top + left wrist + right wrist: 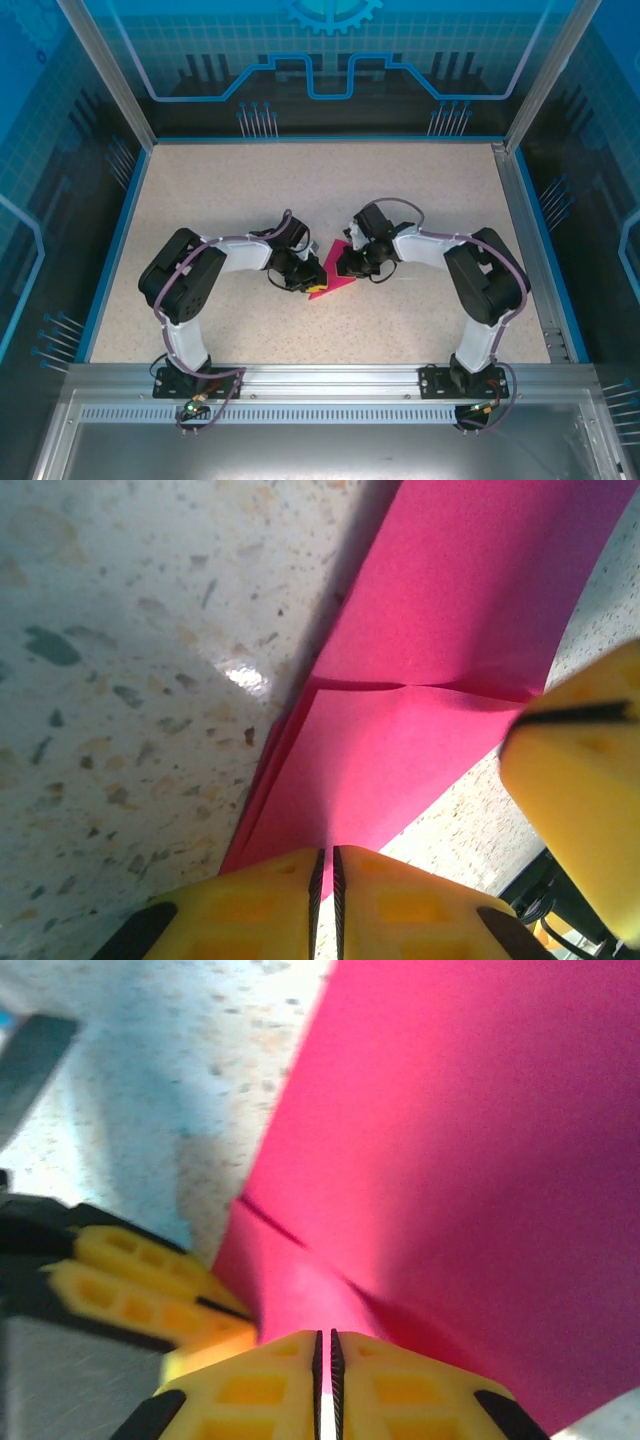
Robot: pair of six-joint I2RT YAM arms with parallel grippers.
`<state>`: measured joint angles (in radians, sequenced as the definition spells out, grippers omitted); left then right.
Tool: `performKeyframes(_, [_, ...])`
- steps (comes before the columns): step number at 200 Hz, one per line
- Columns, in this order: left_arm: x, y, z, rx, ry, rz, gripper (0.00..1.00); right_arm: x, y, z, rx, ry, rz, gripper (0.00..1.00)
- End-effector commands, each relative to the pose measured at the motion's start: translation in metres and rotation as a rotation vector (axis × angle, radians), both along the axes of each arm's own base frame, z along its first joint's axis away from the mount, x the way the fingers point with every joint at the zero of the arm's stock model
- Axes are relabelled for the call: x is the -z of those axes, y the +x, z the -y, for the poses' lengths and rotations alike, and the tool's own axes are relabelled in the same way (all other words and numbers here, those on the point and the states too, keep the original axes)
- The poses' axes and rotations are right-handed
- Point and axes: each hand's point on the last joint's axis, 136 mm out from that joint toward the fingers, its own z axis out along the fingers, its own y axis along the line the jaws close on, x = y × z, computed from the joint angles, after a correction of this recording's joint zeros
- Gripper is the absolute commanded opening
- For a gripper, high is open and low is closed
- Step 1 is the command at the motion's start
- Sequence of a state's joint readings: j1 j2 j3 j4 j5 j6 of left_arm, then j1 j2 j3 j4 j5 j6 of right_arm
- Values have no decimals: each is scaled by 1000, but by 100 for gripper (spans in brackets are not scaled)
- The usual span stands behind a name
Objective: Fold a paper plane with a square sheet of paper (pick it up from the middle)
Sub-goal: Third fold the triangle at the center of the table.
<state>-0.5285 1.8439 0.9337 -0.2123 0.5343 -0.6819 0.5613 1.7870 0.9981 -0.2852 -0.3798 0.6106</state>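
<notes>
The square sheet of paper (335, 280) is magenta-pink and lies folded in layers between the two arms at mid-table. In the left wrist view the paper (430, 670) shows a cross crease and stacked edges on its left side. My left gripper (324, 865) is closing on its near tip, and it sits on the paper's left side (303, 284). My right gripper (324, 1345) is slightly open at a raised fold of the paper (470, 1160), on the paper's right side (346, 268). Each wrist view catches the other arm's yellow fingers (585, 780) (140, 1285) close by.
The speckled table (220, 200) spreads out around the arms, bounded by blue edging and an aluminium frame (320, 378) at the near side. Transparent blue walls enclose the back and sides.
</notes>
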Motion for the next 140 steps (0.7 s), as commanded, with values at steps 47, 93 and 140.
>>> performKeyframes(47, [37,-17,-28,-24,173,-66,15,10,-26,-27,-60,0,-33,12])
performKeyframes(93, [35,-19,-29,-27,175,-62,13,53,-32,-10,-29,-127,-100,9])
performKeyframes(140, [36,-21,-32,-25,186,-63,13,38,-18,3,10,-108,-72,10])
